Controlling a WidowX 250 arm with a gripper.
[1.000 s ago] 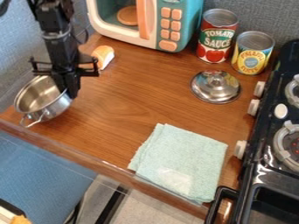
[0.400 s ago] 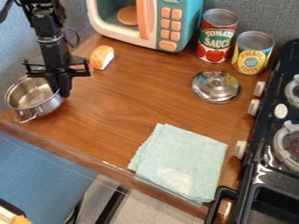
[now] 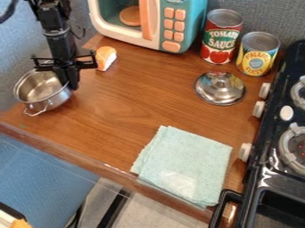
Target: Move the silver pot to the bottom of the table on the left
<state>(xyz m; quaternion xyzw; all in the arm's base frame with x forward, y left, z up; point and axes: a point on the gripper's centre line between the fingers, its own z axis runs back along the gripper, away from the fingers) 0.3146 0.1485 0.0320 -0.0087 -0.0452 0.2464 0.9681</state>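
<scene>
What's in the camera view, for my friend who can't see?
Silver pot at the left of a wooden table, with a black robot's tool at its rim. A shiny lid and a folded green cloth lie farther right.

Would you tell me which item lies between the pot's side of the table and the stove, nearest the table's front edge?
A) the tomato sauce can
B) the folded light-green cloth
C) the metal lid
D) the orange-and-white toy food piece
B: the folded light-green cloth lies along the front edge, while the metal lid and the tomato sauce can are farther back.
</scene>
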